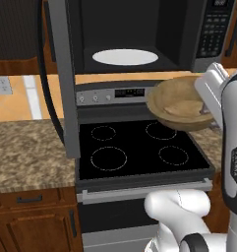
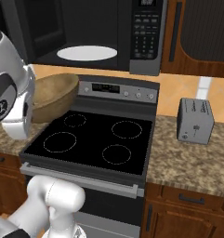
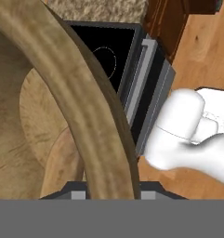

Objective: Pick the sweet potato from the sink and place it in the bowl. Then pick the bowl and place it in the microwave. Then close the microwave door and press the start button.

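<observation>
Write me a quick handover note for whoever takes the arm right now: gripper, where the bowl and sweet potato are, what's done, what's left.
Gripper: shut on the bowl's rim, one finger inside, one outside.
Bowl: held in the air above the stove, at its right side, just below the microwave.
Sweet potato: lying in the bowl.
Microwave door: swung open; white turntable plate is bare.
Done: sweet potato in the bowl, bowl picked up.
Left: set the bowl inside the microwave, let go, close the door, press start on the keypad.
</observation>
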